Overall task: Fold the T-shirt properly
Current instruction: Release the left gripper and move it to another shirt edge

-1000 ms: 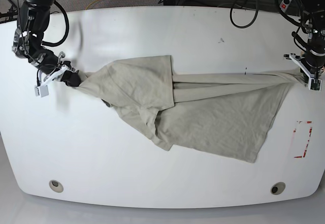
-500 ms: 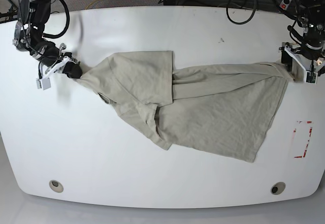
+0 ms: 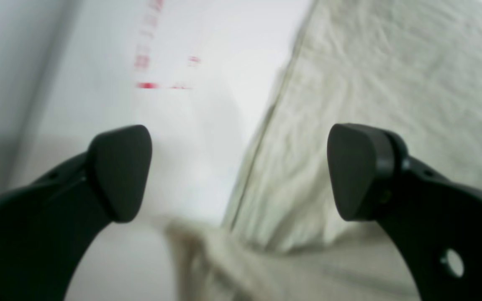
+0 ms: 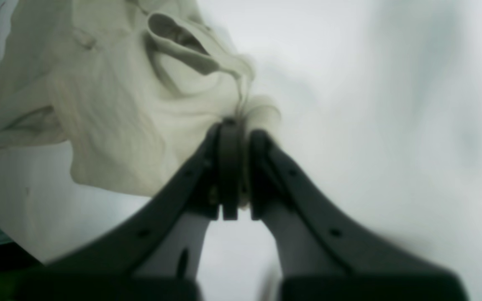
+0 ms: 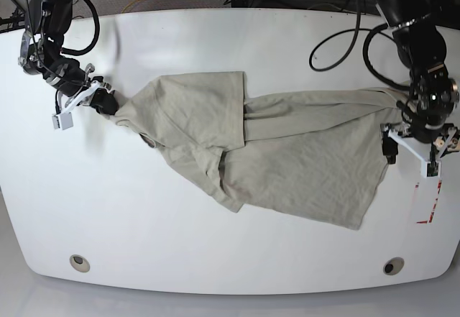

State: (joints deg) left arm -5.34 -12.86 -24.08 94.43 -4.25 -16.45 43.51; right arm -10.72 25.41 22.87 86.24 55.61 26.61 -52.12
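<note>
Pinching a bunched corner of the T-shirt (image 4: 132, 104) with my right gripper (image 4: 234, 129), I am keeping those fingers clenched tight; that wrist view is showing the cloth squeezed between them, a detail too small in the base view. My left gripper (image 3: 241, 171) is hanging spread wide, grasping nothing, over the shirt's edge. From above, the shirt (image 5: 287, 152) is lying rumpled across the middle of the white table (image 5: 215, 252), and only there is the whole spread showing.
</note>
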